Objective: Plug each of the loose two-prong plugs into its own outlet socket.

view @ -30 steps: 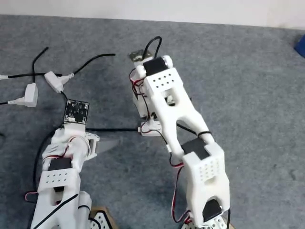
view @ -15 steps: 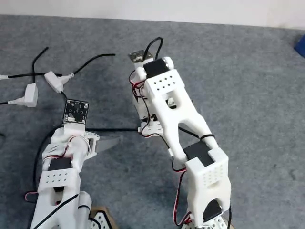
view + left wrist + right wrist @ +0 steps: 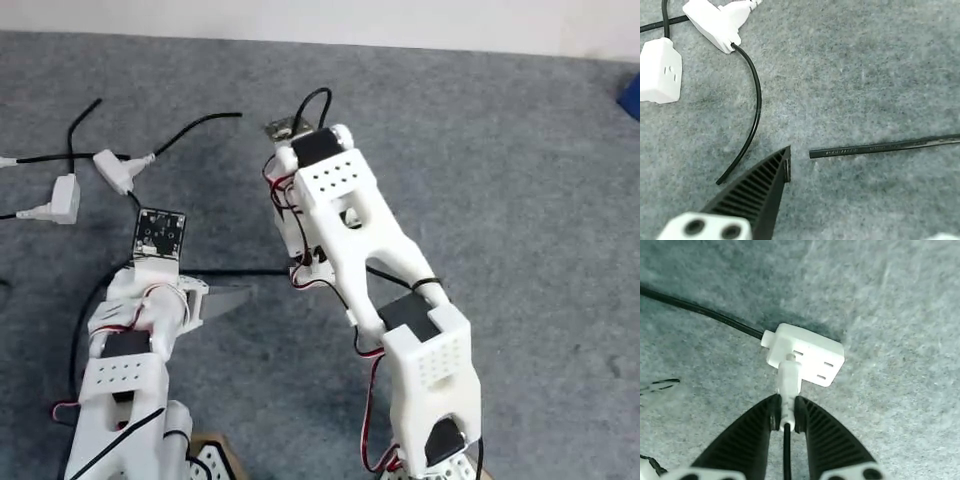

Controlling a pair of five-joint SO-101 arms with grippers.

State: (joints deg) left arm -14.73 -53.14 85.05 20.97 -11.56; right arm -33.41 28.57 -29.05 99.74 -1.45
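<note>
My right gripper (image 3: 786, 415) is shut on a small white two-prong plug (image 3: 788, 381) whose black cord runs back between the fingers. The plug's front end touches a white outlet socket (image 3: 809, 356) that lies on the grey carpet, near one pair of its slots. I cannot tell whether the prongs are in. In the high view this socket (image 3: 302, 272) peeks out under the right arm. My left gripper (image 3: 205, 276) is open over bare carpet, with one black finger (image 3: 762, 186) near a loose black cord end (image 3: 880, 147). Another white socket (image 3: 659, 70) lies farther off.
A white socket with a plug joined to it (image 3: 113, 170) and the other white socket (image 3: 62, 198) lie at the far left among black cords (image 3: 195, 128). A blue object (image 3: 632, 95) is at the right edge. The carpet to the right is open.
The right arm has shifted a little down and back, carrying the plug against the socket. The left arm has not moved.
</note>
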